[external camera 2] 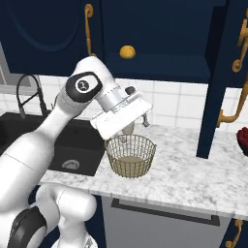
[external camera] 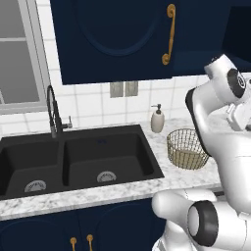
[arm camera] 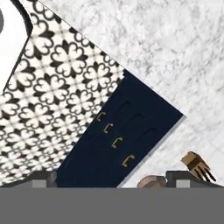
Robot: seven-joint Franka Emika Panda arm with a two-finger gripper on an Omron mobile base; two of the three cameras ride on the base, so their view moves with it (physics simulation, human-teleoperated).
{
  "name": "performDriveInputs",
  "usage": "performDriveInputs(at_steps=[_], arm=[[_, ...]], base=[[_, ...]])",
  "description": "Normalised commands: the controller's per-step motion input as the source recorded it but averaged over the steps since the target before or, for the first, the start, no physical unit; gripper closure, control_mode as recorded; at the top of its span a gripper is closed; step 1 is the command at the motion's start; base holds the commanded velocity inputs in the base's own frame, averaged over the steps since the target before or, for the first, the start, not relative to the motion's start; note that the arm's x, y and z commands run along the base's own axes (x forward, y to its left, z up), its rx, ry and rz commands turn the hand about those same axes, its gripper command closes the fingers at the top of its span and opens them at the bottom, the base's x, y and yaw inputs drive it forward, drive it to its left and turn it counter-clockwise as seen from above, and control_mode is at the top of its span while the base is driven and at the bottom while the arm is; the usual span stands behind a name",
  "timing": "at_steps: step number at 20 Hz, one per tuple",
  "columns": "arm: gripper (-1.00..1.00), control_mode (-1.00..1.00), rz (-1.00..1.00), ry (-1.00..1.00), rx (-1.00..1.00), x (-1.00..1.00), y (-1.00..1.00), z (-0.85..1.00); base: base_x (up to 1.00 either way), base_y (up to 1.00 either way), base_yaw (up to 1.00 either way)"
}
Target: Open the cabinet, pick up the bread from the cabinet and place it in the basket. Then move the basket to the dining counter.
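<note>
Wall cabinet (external camera 2: 160,29) open in right base view: right door (external camera 2: 215,87) swung out edge-on, left door (external camera: 117,39) shut, long curved brass handle (external camera: 169,34) on it. Bread (external camera 2: 127,52) small golden-yellow lump on cabinet shelf, inside, near left of opening, above basket and apart from it. Wire basket (external camera 2: 131,155) upright on marble worktop (external camera 2: 193,174), right of black double sink (external camera: 73,159); also seen in left base view at (external camera: 186,148), just right of white soap dispenser (external camera: 157,119), partly hidden by arm. Nothing clear inside basket beyond its mesh bottom. Black faucet (external camera: 54,110) at far edge of sink, window (external camera: 19,54) far left. White tile backsplash behind, with outlet plate (external camera: 123,88) under cabinet. Low navy cabinets below worktop with short brass handles (external camera: 81,241). Red object (external camera 2: 242,138) at right edge of worktop, cut off, unidentifiable.

End effector (external camera 2: 137,122) above and just behind basket rim, wrist flange tilted, fingers largely hidden behind hand; open or closed — cannot tell. Nothing seen gripped. In hand view, finger tips (arm camera: 43,177) barely at bottom edge, over patterned black-and-white floor (arm camera: 57,87), navy drawer fronts (arm camera: 118,140) with small brass pulls, marble top (arm camera: 166,48), small brown object (arm camera: 197,165) lower right, unclear.
</note>
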Motion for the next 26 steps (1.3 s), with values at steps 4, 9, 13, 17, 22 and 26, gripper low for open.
performDriveInputs(at_steps=[4,9,13,17,22,26], arm=[[-1.0,-1.0,-0.01,0.0,0.79,0.0,0.98,-1.0],[-1.0,-1.0,-0.13,-0.06,0.8,0.03,0.55,-0.76],[-1.0,-1.0,-0.18,-0.32,0.33,0.29,0.74,-0.15],[-1.0,-1.0,-0.34,-0.32,-0.17,0.18,1.0,0.21],[-1.0,-1.0,-0.28,-0.1,-0.22,0.0,0.65,0.44],[-1.0,-1.0,-0.36,-0.18,0.0,0.0,0.14,0.83]], base=[[0.0,0.0,0.0],[0.0,0.0,0.0],[0.0,0.0,0.0],[0.0,0.0,0.0],[0.0,0.0,0.0],[0.0,0.0,0.0]])
